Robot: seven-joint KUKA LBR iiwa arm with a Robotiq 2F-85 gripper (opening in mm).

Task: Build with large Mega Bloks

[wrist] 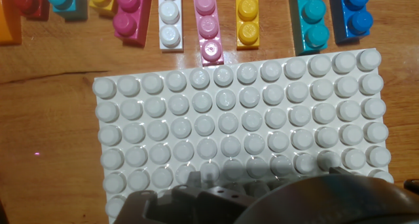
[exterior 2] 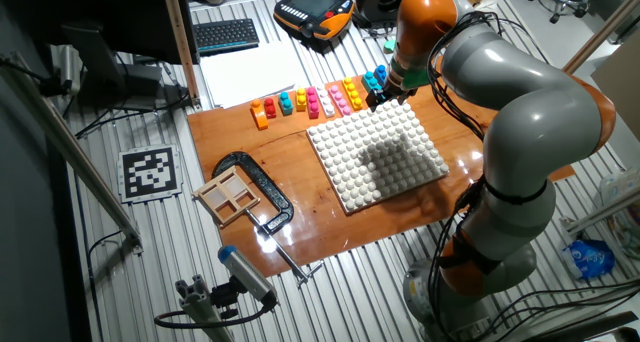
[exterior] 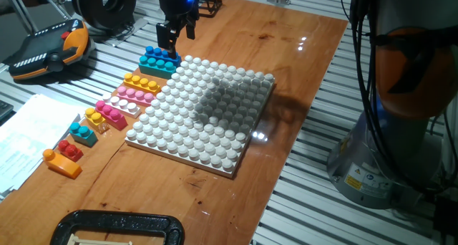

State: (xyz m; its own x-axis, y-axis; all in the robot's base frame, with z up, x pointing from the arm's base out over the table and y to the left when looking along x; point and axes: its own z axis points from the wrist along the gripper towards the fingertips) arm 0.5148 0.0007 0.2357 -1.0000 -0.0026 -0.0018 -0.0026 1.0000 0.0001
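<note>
The large Mega Bloks lie in a row on the wooden table along one edge of the white studded baseplate (exterior: 207, 123). The row runs from a blue block (exterior: 159, 54) and a teal block (exterior: 156, 66) through yellow (exterior: 141, 82), pink (exterior: 134, 94), white, magenta (exterior: 111, 112), small yellow (exterior: 94, 117), small teal (exterior: 84, 132) and red (exterior: 70, 149) to orange (exterior: 62, 163). My gripper (exterior: 178, 41) hangs well above the blue and teal end of the row, open, with nothing between its fingers. The hand view looks down on the baseplate (wrist: 236, 132) with the blue block (wrist: 355, 14) at the top right.
A teach pendant (exterior: 50, 48) lies behind the row of blocks. White papers (exterior: 28, 137) sit left of it. A black clamp (exterior 2: 255, 187) holds a small wooden frame (exterior 2: 228, 197) at the table's near corner. A keyboard (exterior 2: 225, 32) and a fiducial marker (exterior 2: 150, 172) lie off the table.
</note>
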